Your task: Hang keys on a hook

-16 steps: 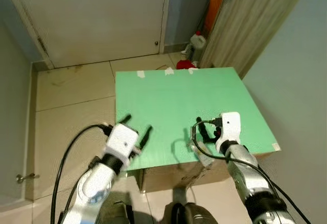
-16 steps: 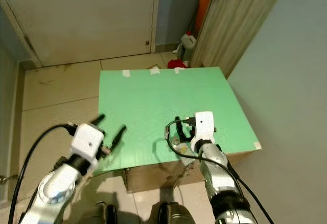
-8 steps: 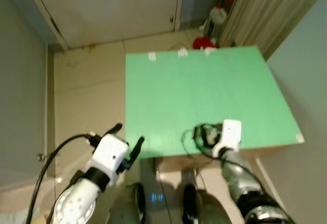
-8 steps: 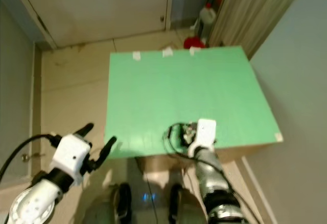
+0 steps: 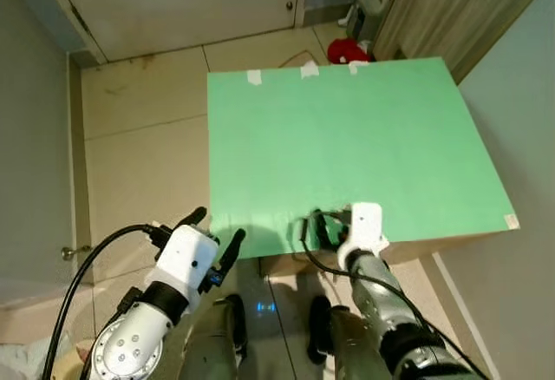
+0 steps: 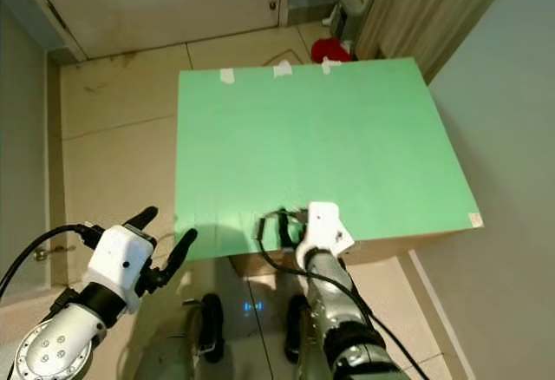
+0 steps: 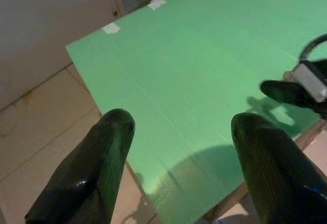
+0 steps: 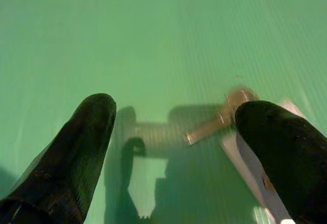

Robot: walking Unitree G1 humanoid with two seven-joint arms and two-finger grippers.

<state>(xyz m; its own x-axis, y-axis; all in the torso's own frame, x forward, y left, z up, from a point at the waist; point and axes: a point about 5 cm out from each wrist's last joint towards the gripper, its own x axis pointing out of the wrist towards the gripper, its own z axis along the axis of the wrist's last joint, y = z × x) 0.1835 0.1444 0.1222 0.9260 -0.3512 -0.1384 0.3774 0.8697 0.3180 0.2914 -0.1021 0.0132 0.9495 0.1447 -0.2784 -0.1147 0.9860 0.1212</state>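
The right gripper (image 8: 173, 127), fingers spread, must lower squarely over the keys (image 8: 217, 119) at the green table's (image 5: 347, 137) near edge; left gripper (image 7: 179, 127) waits released.

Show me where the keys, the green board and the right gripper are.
keys (image 8: 214, 124): right wrist view, metal shaft.
green board (image 5: 347, 137): left eye view, bare middle.
right gripper (image 8: 173, 147): right wrist view, midway between its fingertips.

Green board (image 5: 347, 146) under right gripper (image 8: 173, 127): matt, finely ribbed, like corrugated plastic. Key (image 8: 214, 119) between its fingers: dull brassy metal, blurred. Fingers (image 7: 102, 157) of left gripper (image 7: 179, 132): glossy black plastic. Floor (image 5: 139, 154) beyond: smooth beige tile, slight sheen.
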